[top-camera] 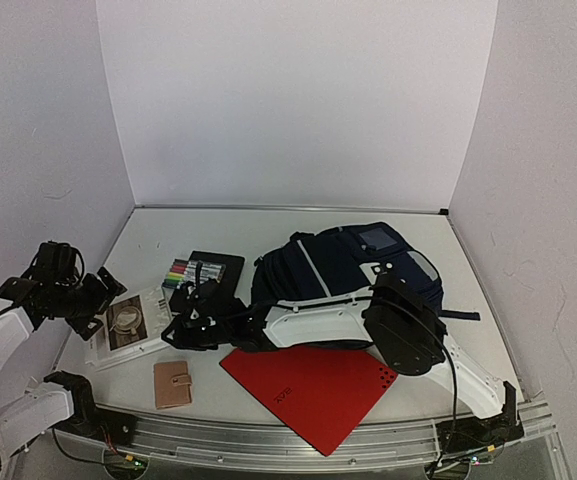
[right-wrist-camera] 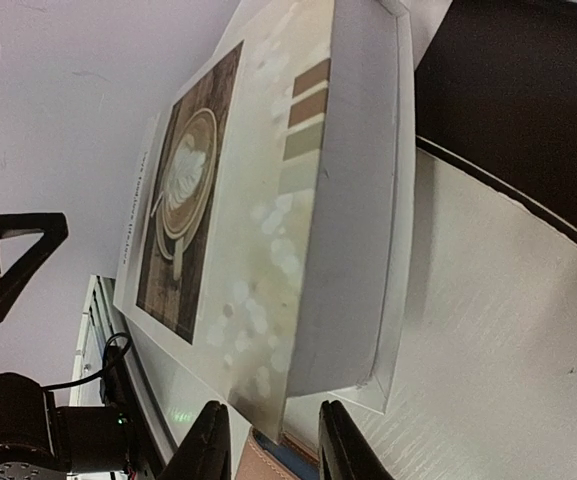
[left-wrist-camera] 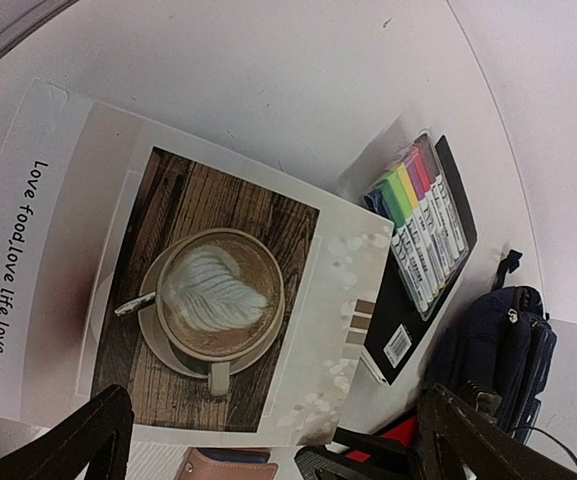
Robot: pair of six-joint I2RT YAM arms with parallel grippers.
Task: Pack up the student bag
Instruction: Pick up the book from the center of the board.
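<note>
The student bag (top-camera: 348, 265), dark navy with grey stripes, lies at the middle right of the table; its edge shows in the left wrist view (left-wrist-camera: 498, 340). A white book with a coffee-cup picture (top-camera: 128, 325) (left-wrist-camera: 208, 300) (right-wrist-camera: 258, 200) lies at the left. My right gripper (top-camera: 176, 330) (right-wrist-camera: 273, 425) reaches across to the book's near corner. Its fingers (right-wrist-camera: 208, 445) stand either side of that corner, still apart, with a gap on one side. My left gripper (top-camera: 93, 300) (left-wrist-camera: 278, 445) hovers wide open above the book, holding nothing.
A pack of coloured markers (top-camera: 183, 272) (left-wrist-camera: 423, 220) rests on a black notebook (top-camera: 218, 270) (left-wrist-camera: 438, 290) (right-wrist-camera: 528, 100) behind the book. A tan wallet (top-camera: 173, 384) (right-wrist-camera: 268, 468) lies just in front of the book's corner. A red folder (top-camera: 313, 385) lies at the front centre.
</note>
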